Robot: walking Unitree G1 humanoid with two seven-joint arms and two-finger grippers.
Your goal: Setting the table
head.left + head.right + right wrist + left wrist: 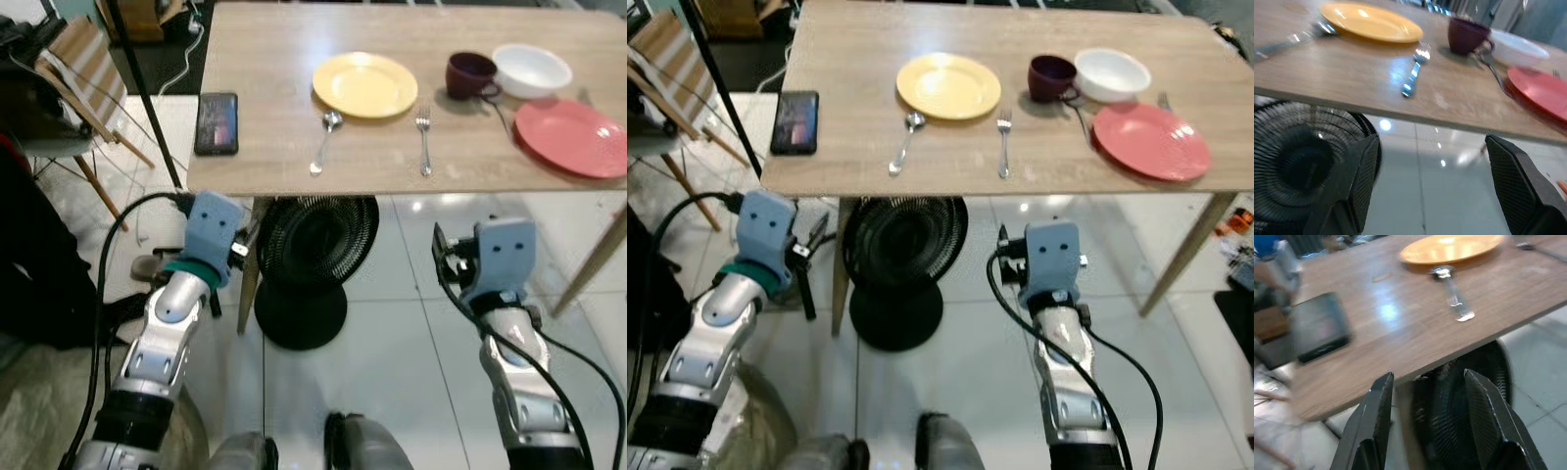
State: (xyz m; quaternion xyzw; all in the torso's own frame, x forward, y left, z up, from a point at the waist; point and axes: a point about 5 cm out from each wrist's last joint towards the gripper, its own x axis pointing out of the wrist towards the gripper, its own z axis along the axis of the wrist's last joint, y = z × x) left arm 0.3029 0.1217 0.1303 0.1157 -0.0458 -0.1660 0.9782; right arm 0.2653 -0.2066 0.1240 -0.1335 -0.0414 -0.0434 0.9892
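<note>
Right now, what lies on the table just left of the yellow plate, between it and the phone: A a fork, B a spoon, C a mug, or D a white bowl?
B: the spoon lies left of the yellow plate, toward the phone; the fork is on the plate's right.

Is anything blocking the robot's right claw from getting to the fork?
Nothing visible blocks it. The right claw hangs open below the table edge, and the fork lies above it on the tabletop beside the yellow plate. The claw must rise over that edge first.
</note>
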